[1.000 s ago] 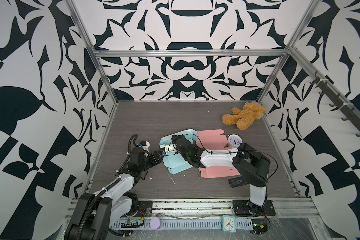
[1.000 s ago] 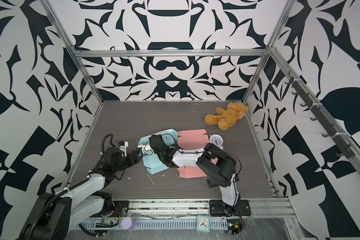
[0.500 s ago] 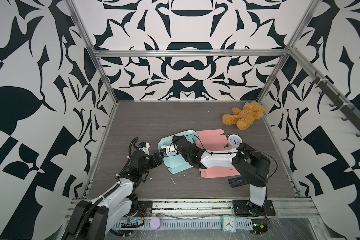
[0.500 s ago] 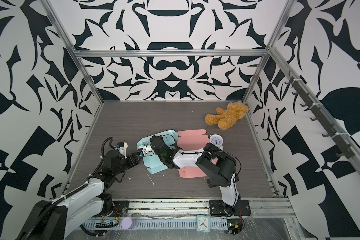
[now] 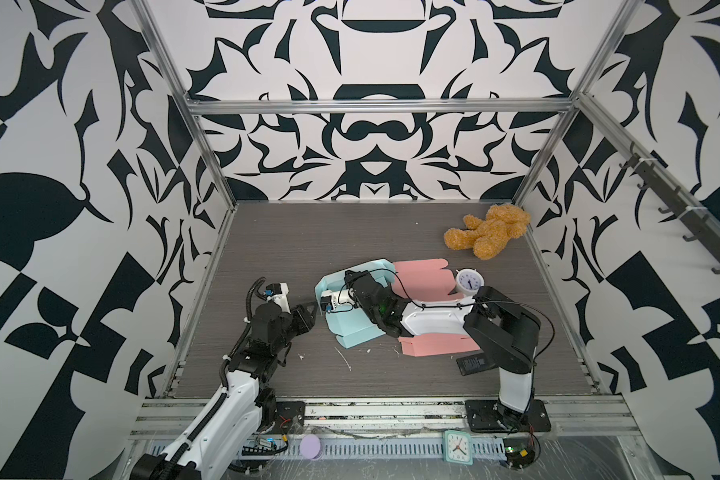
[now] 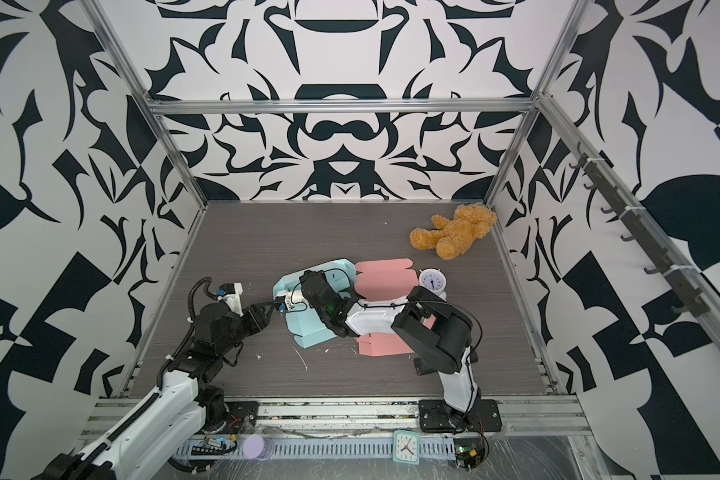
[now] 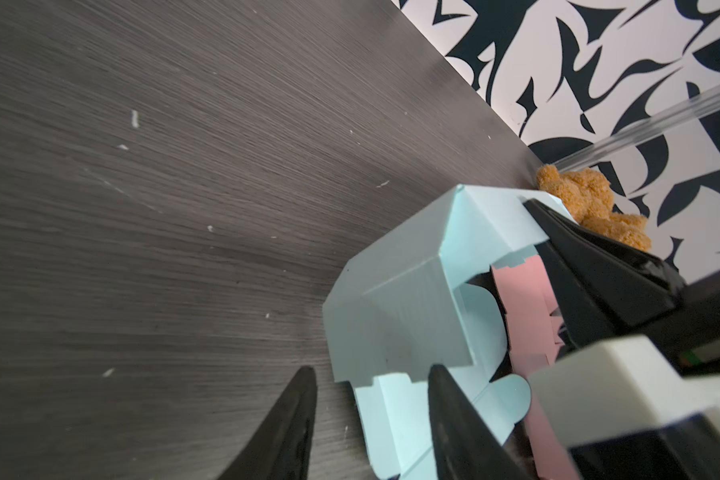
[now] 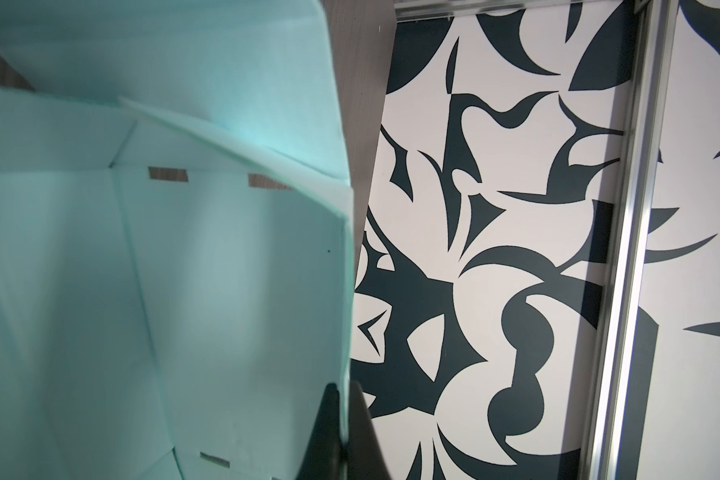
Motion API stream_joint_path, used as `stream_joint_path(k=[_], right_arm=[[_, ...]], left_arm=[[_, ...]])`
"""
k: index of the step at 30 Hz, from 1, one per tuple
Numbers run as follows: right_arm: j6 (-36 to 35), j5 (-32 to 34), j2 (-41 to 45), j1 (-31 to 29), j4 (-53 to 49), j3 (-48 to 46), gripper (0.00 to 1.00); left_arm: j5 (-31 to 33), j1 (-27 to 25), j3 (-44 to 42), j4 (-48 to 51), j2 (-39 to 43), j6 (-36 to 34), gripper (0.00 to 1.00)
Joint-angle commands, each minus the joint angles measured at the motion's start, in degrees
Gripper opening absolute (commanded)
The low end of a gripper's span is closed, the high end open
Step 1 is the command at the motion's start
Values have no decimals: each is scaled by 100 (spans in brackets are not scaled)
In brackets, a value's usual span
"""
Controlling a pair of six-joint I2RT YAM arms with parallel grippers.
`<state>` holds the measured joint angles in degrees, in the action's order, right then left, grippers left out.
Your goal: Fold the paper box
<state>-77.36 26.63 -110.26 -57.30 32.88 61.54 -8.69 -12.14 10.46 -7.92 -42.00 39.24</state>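
Paper box [image 5: 352, 330] lies mid-bench [image 5: 308, 232], just beside a pink sheet [image 5: 420, 274]. Right jaws are clamped on its raised wall edge. Left jaws stand apart at its corner facing the bench's left edge. It looks light, thin and easily creased, so best pinched on wall edges near the folds, not mid-panel.
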Motion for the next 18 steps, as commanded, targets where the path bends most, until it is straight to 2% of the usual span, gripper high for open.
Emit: stream_joint_path(k=[1, 5, 9, 12, 14, 18], right_arm=[[-32, -16, 2, 35, 169, 51, 0], [-37, -9, -5, 34, 122, 73, 0], [-37, -29, -13, 26, 107, 93, 0], [-58, -29, -15, 16, 82, 115, 0], [-71, -29, -6, 17, 61, 121, 0], [-94, -31, -22, 10, 60, 136, 0]], left_arm=[[-386, 446, 290, -38, -252, 21, 44], [-938, 984, 497, -415, -1167, 8, 44], [-1552, 1003, 1024, -748, -2469, -317, 46], [-2115, 979, 1125, -1390, -3212, -254, 46], [-2189, 894, 1116, -1563, -3375, -261, 47], [-2090, 626, 978, -1552, -3188, -312, 50]])
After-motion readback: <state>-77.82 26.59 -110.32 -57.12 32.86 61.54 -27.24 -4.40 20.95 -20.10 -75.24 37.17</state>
